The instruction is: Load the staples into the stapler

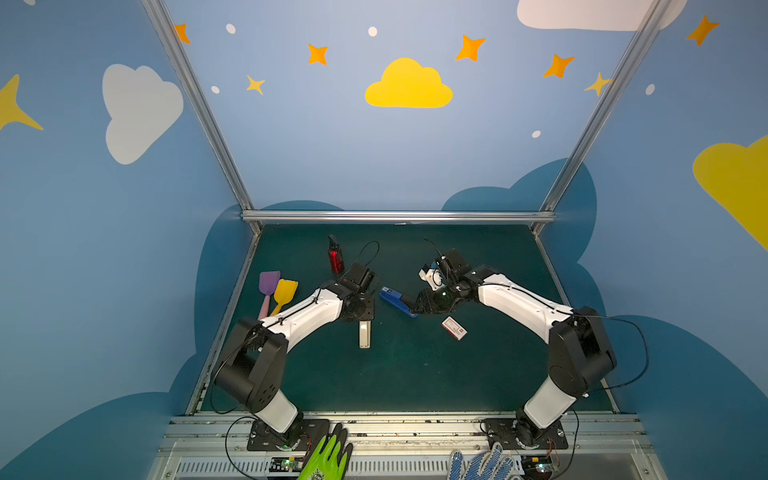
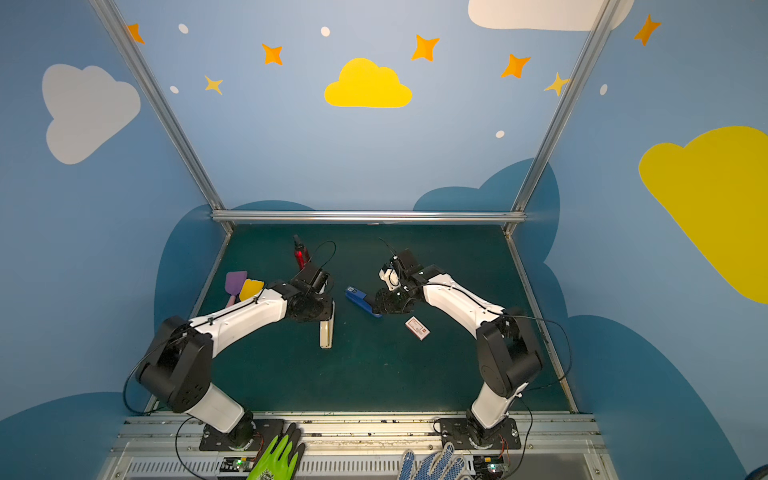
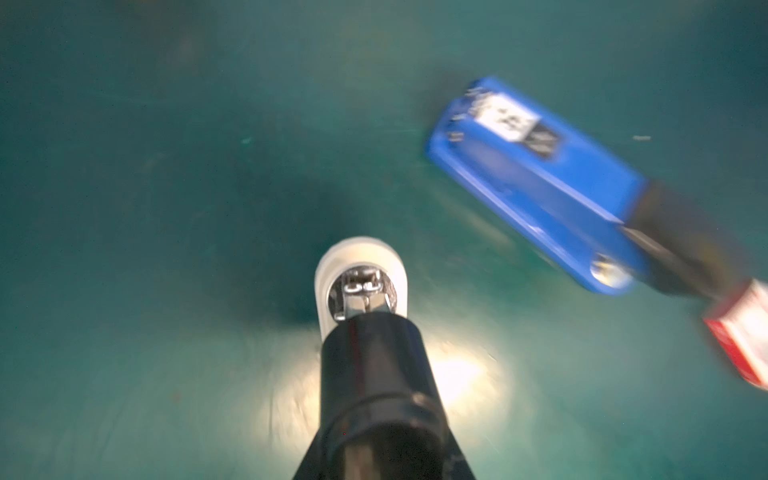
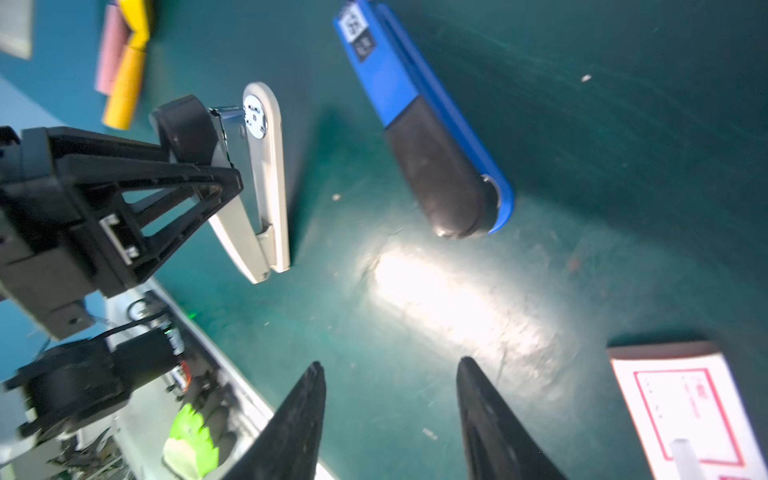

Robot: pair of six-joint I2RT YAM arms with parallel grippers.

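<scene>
A cream stapler (image 1: pixel 364 336) is held up off the green mat, its base and metal anvil (image 4: pixel 254 116) showing. My left gripper (image 1: pixel 360 313) is shut on the stapler's black-tipped upper arm (image 3: pixel 374 374), which is raised off the base at the front end. To its right a blue stapler (image 1: pixel 395 300) with a black rear (image 4: pixel 440 178) lies closed. The staples are hidden inside their white, red-printed box (image 1: pixel 454 327), which lies flat and closed near the blue stapler. My right gripper (image 4: pixel 390 365) hovers open over bare mat between the blue stapler and the box (image 4: pixel 681 411), holding nothing.
A red bottle (image 1: pixel 335 255) stands at the back. Purple (image 1: pixel 268 286) and yellow (image 1: pixel 284 293) spatulas lie at the left edge. A green glove (image 1: pixel 328 455) and a blue-dotted glove (image 1: pixel 482 463) rest on the front metal rail. Walls close in three sides.
</scene>
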